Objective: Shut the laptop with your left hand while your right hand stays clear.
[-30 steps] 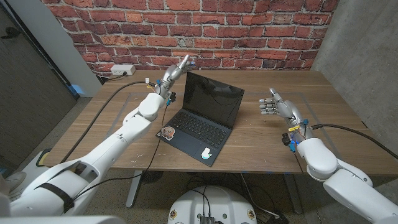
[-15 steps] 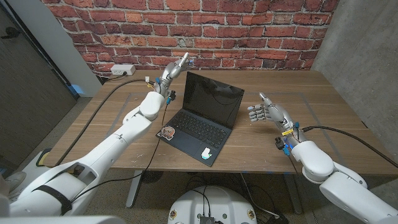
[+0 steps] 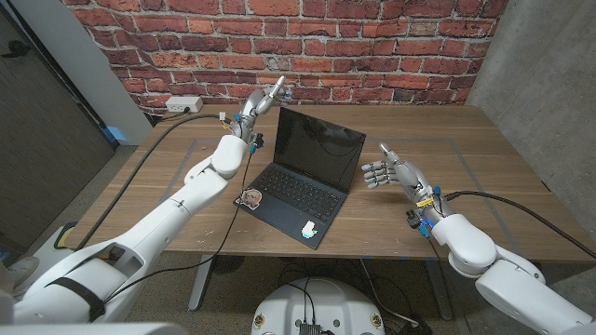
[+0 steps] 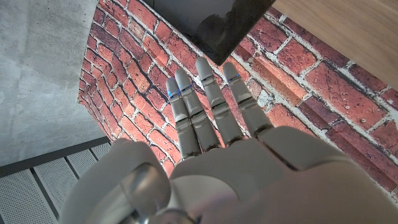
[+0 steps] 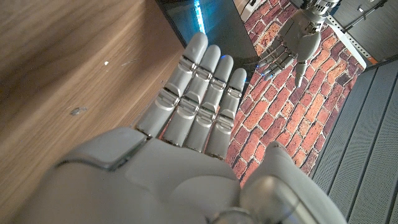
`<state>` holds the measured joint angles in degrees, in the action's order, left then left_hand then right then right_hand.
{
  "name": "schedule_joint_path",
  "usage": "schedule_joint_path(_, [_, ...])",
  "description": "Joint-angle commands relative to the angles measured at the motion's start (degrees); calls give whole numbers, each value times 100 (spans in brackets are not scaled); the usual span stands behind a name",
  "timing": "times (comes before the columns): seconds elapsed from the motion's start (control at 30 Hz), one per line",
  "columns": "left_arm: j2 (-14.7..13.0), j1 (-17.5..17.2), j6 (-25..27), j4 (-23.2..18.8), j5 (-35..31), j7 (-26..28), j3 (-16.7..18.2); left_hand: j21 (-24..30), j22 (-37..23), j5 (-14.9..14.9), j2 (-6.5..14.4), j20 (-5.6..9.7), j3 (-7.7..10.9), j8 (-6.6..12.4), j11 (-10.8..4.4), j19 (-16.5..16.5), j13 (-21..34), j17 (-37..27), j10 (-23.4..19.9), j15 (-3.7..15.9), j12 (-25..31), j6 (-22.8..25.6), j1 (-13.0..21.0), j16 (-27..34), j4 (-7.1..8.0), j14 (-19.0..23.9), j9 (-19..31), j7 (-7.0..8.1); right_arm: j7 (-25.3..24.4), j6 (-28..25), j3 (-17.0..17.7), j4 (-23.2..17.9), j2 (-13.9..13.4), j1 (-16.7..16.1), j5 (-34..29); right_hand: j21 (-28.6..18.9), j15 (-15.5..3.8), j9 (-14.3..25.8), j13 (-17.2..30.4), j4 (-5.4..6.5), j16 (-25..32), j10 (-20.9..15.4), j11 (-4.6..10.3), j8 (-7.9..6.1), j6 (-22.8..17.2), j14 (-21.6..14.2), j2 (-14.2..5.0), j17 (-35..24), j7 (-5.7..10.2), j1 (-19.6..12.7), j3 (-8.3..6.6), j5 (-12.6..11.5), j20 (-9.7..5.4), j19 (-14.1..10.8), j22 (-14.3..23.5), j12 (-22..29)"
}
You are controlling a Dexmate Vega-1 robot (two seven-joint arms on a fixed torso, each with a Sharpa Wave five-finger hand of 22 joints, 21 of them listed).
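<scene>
A dark laptop [image 3: 300,174] stands open on the wooden table [image 3: 503,200], its black screen upright and two stickers on its palm rest. My left hand [image 3: 264,102] is raised behind the screen's left top corner, fingers straight and apart, holding nothing. In the left wrist view its fingers [image 4: 205,106] reach to just under the lid's corner [image 4: 227,28]; contact is unclear. My right hand [image 3: 391,171] hovers open above the table to the right of the laptop, palm on edge, fingers toward the screen. The right wrist view shows that hand [image 5: 193,99], the laptop [image 5: 205,25] and the left hand [image 5: 298,37] beyond.
A brick wall [image 3: 372,46] runs behind the table. A white power strip [image 3: 183,104] sits at the table's back left, and a black cable [image 3: 177,140] trails from my left wrist along my left arm. Bare wood lies right of the laptop.
My right hand has drifted left and a little nearer, closing toward the laptop's right side. The left hand has stayed behind the lid's corner. The lid's angle is unchanged.
</scene>
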<state>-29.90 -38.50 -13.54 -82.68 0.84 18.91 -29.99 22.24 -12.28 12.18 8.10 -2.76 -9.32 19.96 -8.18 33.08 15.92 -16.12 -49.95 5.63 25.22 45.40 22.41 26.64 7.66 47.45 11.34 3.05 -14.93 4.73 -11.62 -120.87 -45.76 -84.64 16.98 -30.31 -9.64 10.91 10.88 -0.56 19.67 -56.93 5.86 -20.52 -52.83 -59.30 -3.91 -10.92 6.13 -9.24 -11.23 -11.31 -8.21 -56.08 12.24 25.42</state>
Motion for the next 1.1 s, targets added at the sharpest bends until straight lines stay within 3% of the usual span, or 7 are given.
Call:
schedule_joint_path(0.03, [6, -64, -145, -53, -352, 351, 12, 187, -117, -24, 30, 173, -25, 77, 48, 185, 79, -83, -339, 586, 138, 294, 85, 199, -1, 411, 7, -42, 98, 36, -114, 10, -61, 28, 90, -41, -315, 17, 22, -22, -5, -11, 11, 46, -10, -105, 1, -19, 20, -13, -18, -20, -396, -69, -4, -26])
schedule_joint_path(0.27, [10, -142, -275, -102, -437, 463, 47, 468, -323, -24, 33, 334, -15, 111, -2, 377, 228, -236, -959, 634, 415, 744, 190, 512, -26, 1015, 3, -201, -17, 48, -120, -32, -67, -10, 20, -66, -314, 16, 19, -20, -27, -8, 13, 72, -16, -160, 1, -15, 17, -11, -17, -20, -397, -130, -20, -57])
schedule_joint_path(0.63, [-33, -261, -227, -280, -530, 477, 83, 598, -422, -22, 32, 396, 12, 65, 48, 450, 313, -366, -982, 679, 456, 828, 304, 689, -71, 1263, 2, -236, -98, 39, -96, -170, -117, -177, -37, -234, -333, 14, 13, -14, 74, -101, 24, 151, -80, -638, -46, -116, 27, -26, -41, -27, -412, -415, 5, -131])
schedule_joint_path(0.77, [-93, -258, -133, -333, -747, 550, 62, 610, -503, -37, 6, 373, -16, -113, 5, 219, 365, -495, -600, 655, 295, 600, 315, 596, -53, 859, 6, -166, -122, 15, -53, -218, -134, -250, -19, -247, -334, 14, 13, -16, 76, -98, 21, 159, -79, -657, -42, -123, 23, -29, -41, -27, -413, -425, 15, -140])
schedule_joint_path(0.9, [-129, -234, -177, -315, -777, 510, 60, 175, -269, -46, -19, 98, -135, -332, 25, -922, 84, -261, -204, 603, -145, 319, 243, -392, 22, -859, 28, 2, -131, 14, -29, -245, -148, -288, -38, -257, -335, 15, 13, -19, 77, -91, 23, 164, -88, -672, -36, -129, 17, -31, -40, -26, -414, -428, 24, -152])
schedule_joint_path(1.0, [-136, -203, -241, -263, -800, 484, 47, 43, -128, -45, -28, 37, -173, -369, 71, -1130, -22, -62, -19, 568, -301, 272, 237, -783, 23, -1326, 32, 27, -127, 5, -26, -261, -145, -292, -35, -263, -335, 15, 13, -20, 76, -87, 21, 168, -93, -681, -30, -135, 11, -32, -38, -25, -414, -425, 32, -161])
schedule_joint_path(1.1, [-145, -166, -189, -228, -832, 415, 10, 2, -93, -44, -30, -7, -181, -386, 63, -1196, -47, -12, 9, 570, -338, 237, 238, -853, 21, -1395, 32, 49, -138, -23, -23, -288, -143, -295, -43, -268, -335, 15, 13, -21, 75, -85, 14, 175, -89, -688, -25, -139, 8, -31, -37, -25, -414, -421, 38, -167])
